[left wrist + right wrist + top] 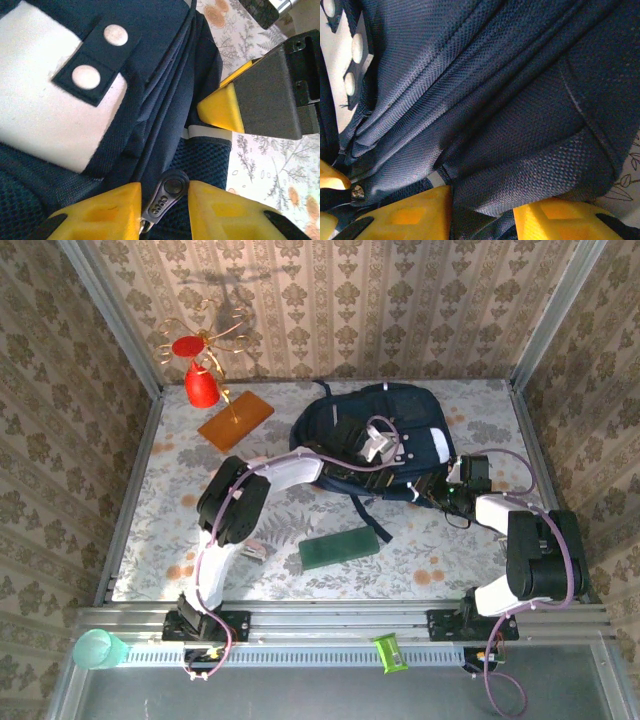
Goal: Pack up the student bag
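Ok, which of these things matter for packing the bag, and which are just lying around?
For the job:
backpack
zip pull
green box, likely to go in

Lying about:
red ornament on the orange board
teal cup and green clip on the front rail

- student bag (400,430): just the one
- green flat box (339,547): one
- orange board (235,420): one
- red bits (202,388) on the wire stand (225,330): two
- teal cup (98,648): one
- snap studs (84,76) on the bag's white patch (40,100): at least three
- zip pull (167,192): one
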Action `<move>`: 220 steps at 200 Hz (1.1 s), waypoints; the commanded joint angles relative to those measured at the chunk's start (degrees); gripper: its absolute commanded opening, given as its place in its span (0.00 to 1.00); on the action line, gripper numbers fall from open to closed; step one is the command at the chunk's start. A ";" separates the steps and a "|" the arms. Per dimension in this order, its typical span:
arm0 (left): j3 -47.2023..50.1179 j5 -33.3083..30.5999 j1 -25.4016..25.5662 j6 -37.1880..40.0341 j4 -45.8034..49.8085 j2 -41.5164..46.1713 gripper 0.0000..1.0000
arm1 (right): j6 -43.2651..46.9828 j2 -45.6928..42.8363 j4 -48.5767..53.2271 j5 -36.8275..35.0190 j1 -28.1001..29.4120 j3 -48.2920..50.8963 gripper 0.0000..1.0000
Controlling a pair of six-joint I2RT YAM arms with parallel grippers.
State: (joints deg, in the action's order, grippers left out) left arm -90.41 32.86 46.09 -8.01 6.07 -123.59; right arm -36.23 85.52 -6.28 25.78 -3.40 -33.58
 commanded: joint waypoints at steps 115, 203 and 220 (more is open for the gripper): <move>-9.50 -12.13 5.40 13.18 14.47 -2.53 0.48 | 0.02 2.71 0.48 0.06 0.06 -0.16 0.39; -16.29 -29.55 8.00 17.48 22.50 -7.04 0.50 | -0.33 3.31 -0.65 0.59 0.06 0.67 0.39; -15.87 -29.48 7.79 16.59 22.33 -6.11 0.49 | -0.31 3.43 -0.66 0.59 0.06 0.76 0.39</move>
State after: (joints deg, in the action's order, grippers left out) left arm -105.43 7.46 54.46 7.81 25.58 -129.29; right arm -36.25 86.50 -7.79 26.68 -3.49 -33.65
